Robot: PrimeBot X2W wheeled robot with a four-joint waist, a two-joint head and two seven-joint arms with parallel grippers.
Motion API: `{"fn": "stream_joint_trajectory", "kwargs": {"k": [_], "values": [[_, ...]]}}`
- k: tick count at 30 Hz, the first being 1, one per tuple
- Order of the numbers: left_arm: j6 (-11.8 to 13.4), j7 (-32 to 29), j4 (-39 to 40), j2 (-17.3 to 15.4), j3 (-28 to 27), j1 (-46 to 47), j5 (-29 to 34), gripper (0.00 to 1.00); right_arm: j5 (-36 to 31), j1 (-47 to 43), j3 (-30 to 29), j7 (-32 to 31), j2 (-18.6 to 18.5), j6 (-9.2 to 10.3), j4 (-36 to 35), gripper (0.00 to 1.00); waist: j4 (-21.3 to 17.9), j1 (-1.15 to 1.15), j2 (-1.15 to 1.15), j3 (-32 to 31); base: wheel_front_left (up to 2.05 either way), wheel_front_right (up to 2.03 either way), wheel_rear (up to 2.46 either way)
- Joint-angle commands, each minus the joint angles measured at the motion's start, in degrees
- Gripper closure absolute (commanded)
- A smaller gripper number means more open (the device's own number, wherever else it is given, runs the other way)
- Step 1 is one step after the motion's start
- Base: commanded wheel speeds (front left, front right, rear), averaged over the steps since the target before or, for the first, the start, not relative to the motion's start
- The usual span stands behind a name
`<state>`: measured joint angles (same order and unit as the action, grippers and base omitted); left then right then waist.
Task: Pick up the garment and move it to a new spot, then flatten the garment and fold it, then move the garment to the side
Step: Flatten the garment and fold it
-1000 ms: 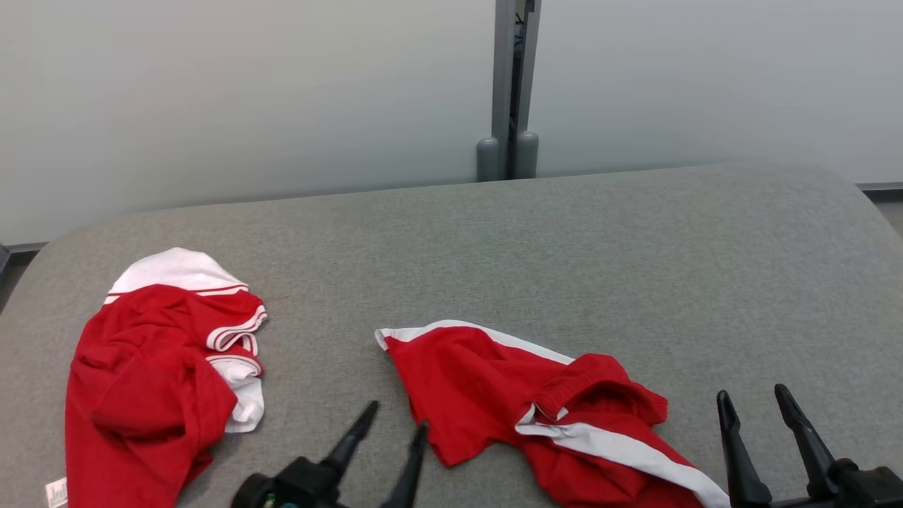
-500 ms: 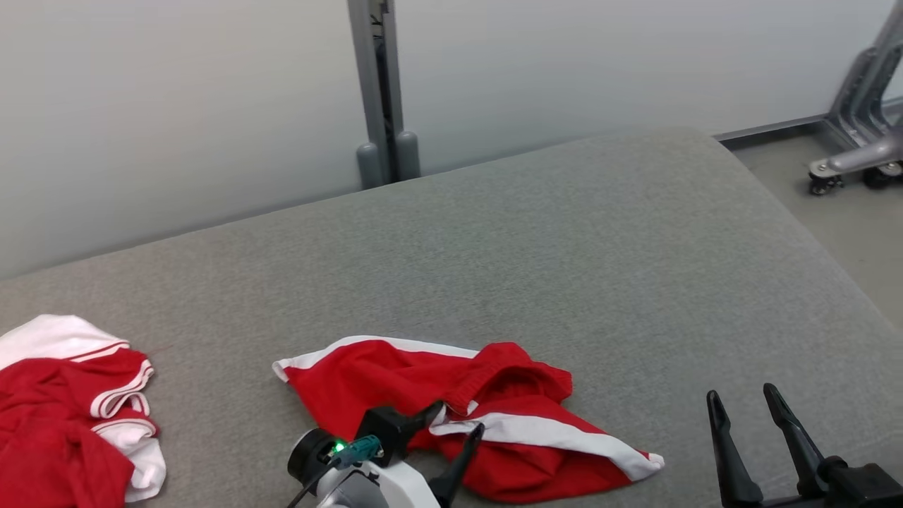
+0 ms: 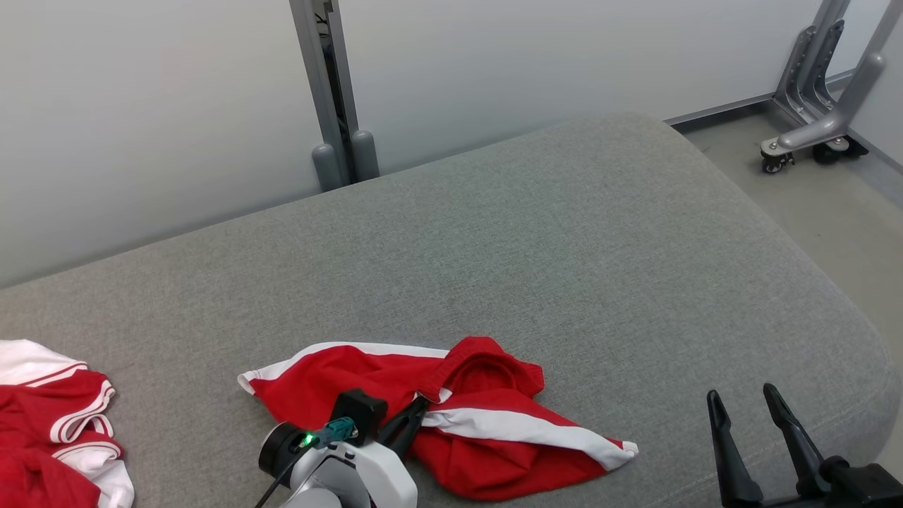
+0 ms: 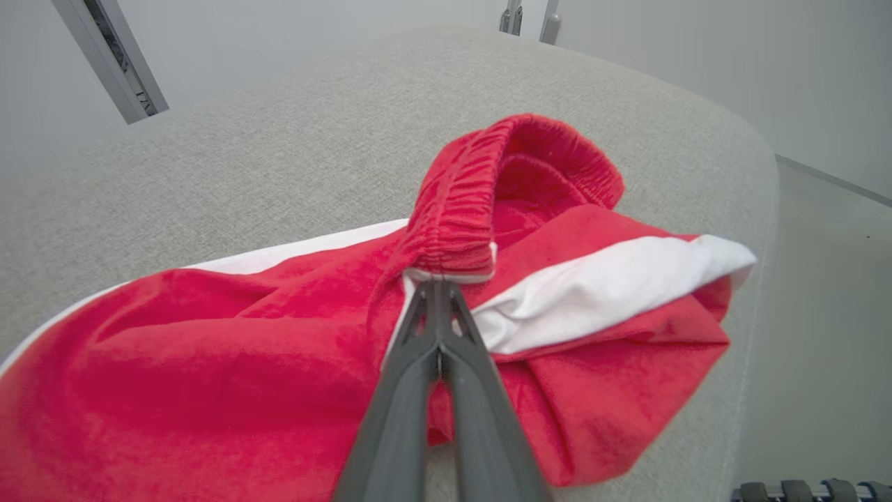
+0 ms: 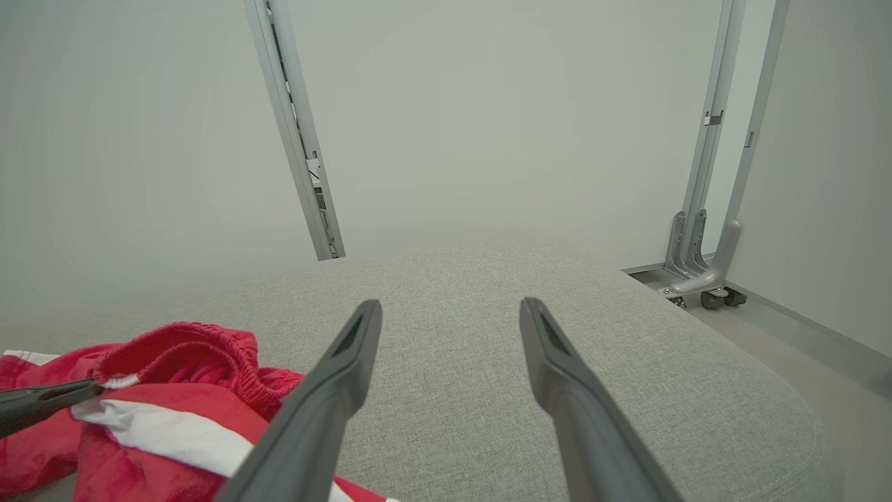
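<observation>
The garment [image 3: 324, 381] is a crumpled pair of red shorts with white side stripes, lying near the front of the grey padded surface [image 3: 564, 247]. My left gripper [image 3: 421, 403] reaches over it from the near side and is shut on the edge of the elastic waistband. The left wrist view shows the garment [image 4: 209, 348] with the gripper [image 4: 439, 282] pinching the waistband where red meets white. My right gripper [image 3: 741, 390] hovers open and empty to the garment's right. In the right wrist view, that gripper [image 5: 451, 307] points over bare padding, with the garment [image 5: 174, 348] at the lower left.
A second red and white piece of clothing [image 3: 49, 423] lies at the far left edge. The padded surface rounds off at its right edge [image 3: 832, 310], with floor beyond. A grey post [image 3: 331, 92] stands behind, and a wheeled metal frame [image 3: 811, 120] at the back right.
The camera has swung to the right, shifting the whole picture left. My left gripper has moved forward onto the garment and shut on its waistband. The right gripper stays open.
</observation>
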<state>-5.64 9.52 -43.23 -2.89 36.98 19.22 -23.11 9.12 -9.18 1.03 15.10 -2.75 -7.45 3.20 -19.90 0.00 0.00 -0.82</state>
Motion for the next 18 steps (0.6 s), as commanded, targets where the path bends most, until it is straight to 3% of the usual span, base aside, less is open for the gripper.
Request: {"fn": "stream_joint_trajectory", "kwargs": {"k": [1, 18], "values": [[0.2, 0.7, -1.1, -0.2, 0.3, 1.5, -0.5, 1.0, 0.5, 0.6, 0.1, 0.1, -0.3, -0.08, 0.2, 0.0, -0.1, 0.0, 0.0, 0.1, 0.0, 0.0, 0.0], [0.9, 3.6, -4.2, -0.1, 3.0, 4.2, -4.1, 1.0, 1.2, 0.3, -0.3, 0.1, -0.3, -0.07, 0.4, 0.0, -0.6, 0.0, 0.0, 0.1, 0.0, 0.0, 0.0]]}}
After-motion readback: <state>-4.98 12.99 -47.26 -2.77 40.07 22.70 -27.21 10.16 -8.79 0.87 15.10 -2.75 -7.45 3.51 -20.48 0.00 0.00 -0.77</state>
